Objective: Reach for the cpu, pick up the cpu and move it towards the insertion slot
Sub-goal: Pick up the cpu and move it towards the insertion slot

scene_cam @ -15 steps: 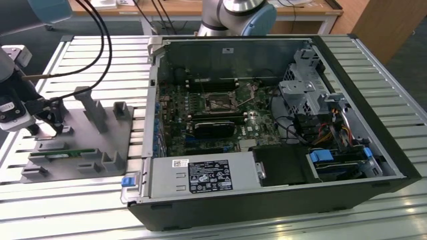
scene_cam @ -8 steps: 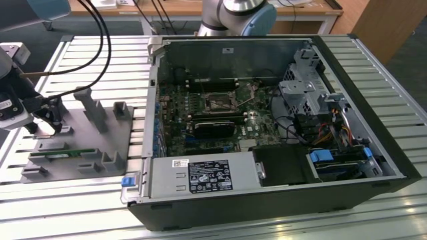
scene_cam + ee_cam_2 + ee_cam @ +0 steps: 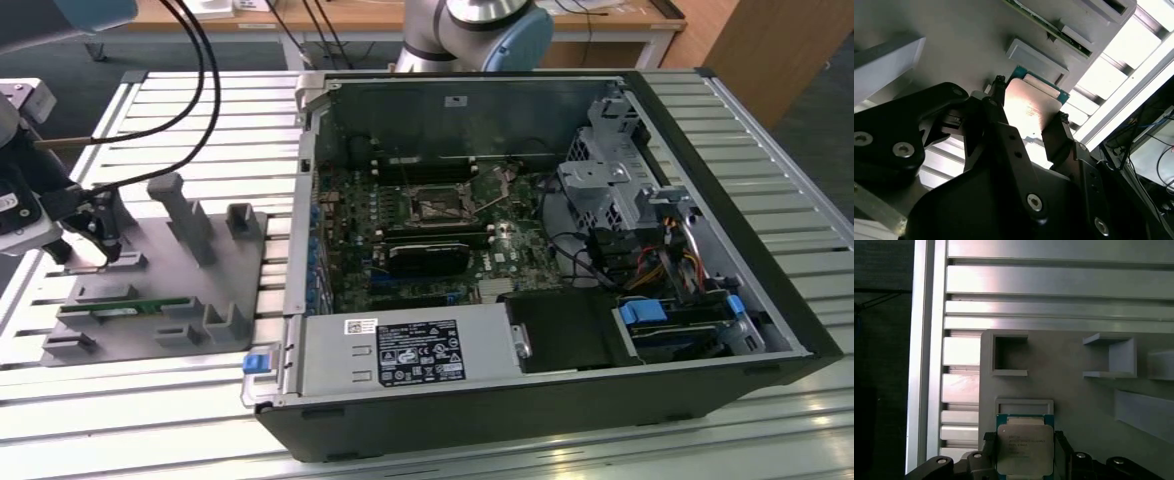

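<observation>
In exterior view: fixture [image 3: 200, 270] sat on the table [image 3: 200, 110] at frame's left; open PC case [image 3: 747, 130] just beside it, filling ctr & right. In the case, board [image 3: 350, 230] held the insertion slot [image 3: 438, 207] near frame ctr, w/ power supply [image 3: 407, 352] below it. The memory stick [image 3: 120, 305] lay in fixture's lower part. At far left the gripper [image 3: 94, 255] stood over the fixture, the cpu [image 3: 1024, 450] btwn its fingers, both touching its edges. The arm base [image 3: 474, 30] stood behind the case, top ctr.
</observation>
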